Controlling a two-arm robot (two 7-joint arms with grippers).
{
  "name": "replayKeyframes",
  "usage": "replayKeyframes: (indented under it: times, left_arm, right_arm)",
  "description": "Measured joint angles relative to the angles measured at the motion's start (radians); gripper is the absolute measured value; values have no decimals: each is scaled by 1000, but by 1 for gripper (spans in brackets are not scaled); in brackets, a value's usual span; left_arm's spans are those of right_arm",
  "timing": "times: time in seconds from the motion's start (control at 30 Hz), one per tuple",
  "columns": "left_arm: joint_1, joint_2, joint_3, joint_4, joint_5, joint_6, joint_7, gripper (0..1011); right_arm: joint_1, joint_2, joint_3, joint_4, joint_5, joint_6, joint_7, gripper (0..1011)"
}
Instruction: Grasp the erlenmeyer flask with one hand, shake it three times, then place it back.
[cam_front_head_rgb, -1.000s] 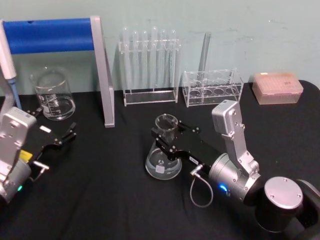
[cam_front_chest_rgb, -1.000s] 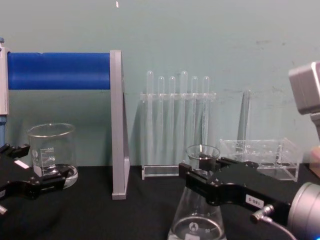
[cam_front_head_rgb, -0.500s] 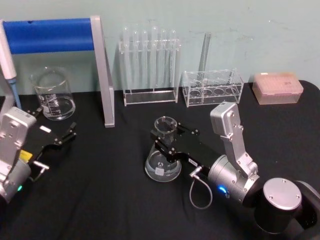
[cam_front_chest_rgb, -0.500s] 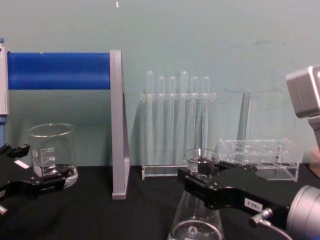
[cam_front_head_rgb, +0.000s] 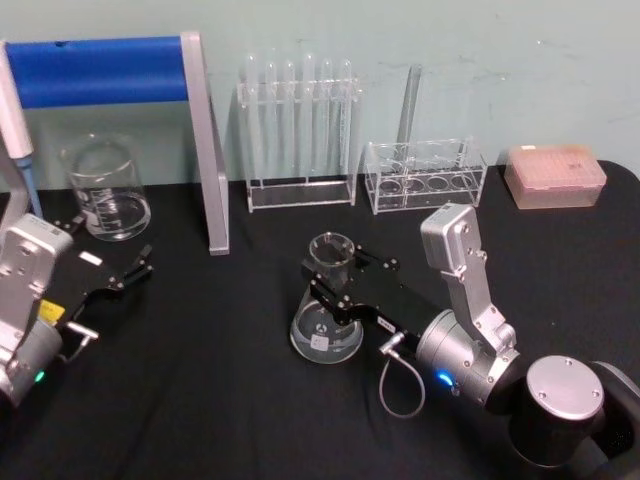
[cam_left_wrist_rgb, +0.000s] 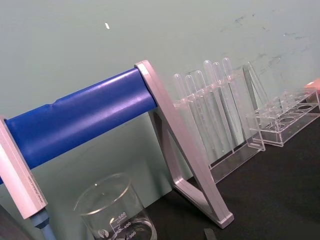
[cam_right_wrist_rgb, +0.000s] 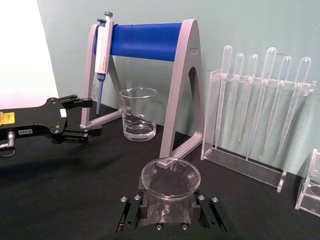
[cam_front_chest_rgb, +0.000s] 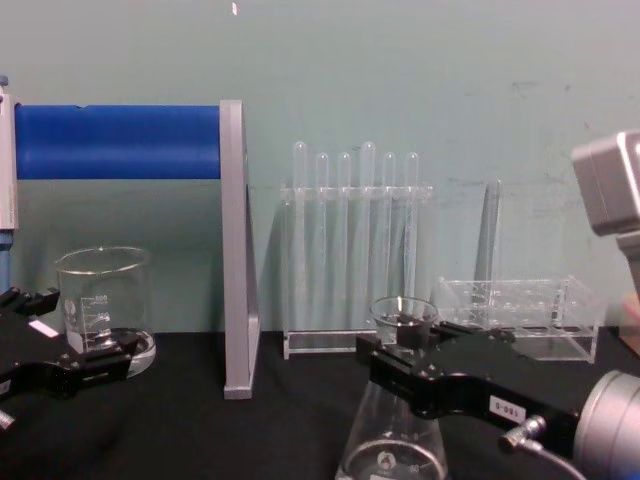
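Gripping the upright erlenmeyer flask (cam_front_head_rgb: 326, 305) at its neck, right gripper (cam_front_head_rgb: 330, 283) fingers clamp it; left gripper (cam_front_head_rgb: 120, 272) sits spread, well apart beside the beaker (cam_front_head_rgb: 105, 187)

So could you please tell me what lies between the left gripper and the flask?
In the head view, only bare black table lies between the left gripper and the erlenmeyer flask.

Along the surface's (cam_front_head_rgb: 240, 400) back edge stand a beaker (cam_front_head_rgb: 105, 190), a blue-barred stand (cam_front_head_rgb: 205, 150), two test-tube racks (cam_front_head_rgb: 300, 130) and a pink box (cam_front_head_rgb: 555, 175). The front middle lies bare, open between the left hand (cam_front_head_rgb: 125, 270) and the flask (cam_front_head_rgb: 325, 300).
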Motion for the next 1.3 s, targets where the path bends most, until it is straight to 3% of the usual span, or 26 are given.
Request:
replayKeyframes:
  times: [0.13, 0.27, 0.3, 0.37, 0.73, 1.1, 1.3]
  left_arm:
    - [0, 0, 0, 0, 0, 0, 0, 1001]
    - [0, 0, 0, 0, 0, 0, 0, 1001]
    - [0, 0, 0, 0, 0, 0, 0, 1001]
    - [0, 0, 0, 0, 0, 0, 0, 1001]
    - [0, 0, 0, 0, 0, 0, 0, 1001]
    - [0, 0, 0, 0, 0, 0, 0, 1001]
    - [0, 0, 0, 0, 0, 0, 0, 1001]
  right_arm:
    - [0, 0, 1, 0, 0, 0, 0, 472]
    - [0, 0, 1, -1, 0, -1, 0, 627]
    - [0, 0, 1, -1, 0, -1, 0, 627]
    - [0, 0, 1, -1, 0, -1, 0, 736]
    - [0, 0, 1, -1, 0, -1, 0, 1003]
    - [0, 0, 1, -1, 0, -1, 0, 1000]
    - [-19, 46, -1, -33, 8, 6, 39, 1000]
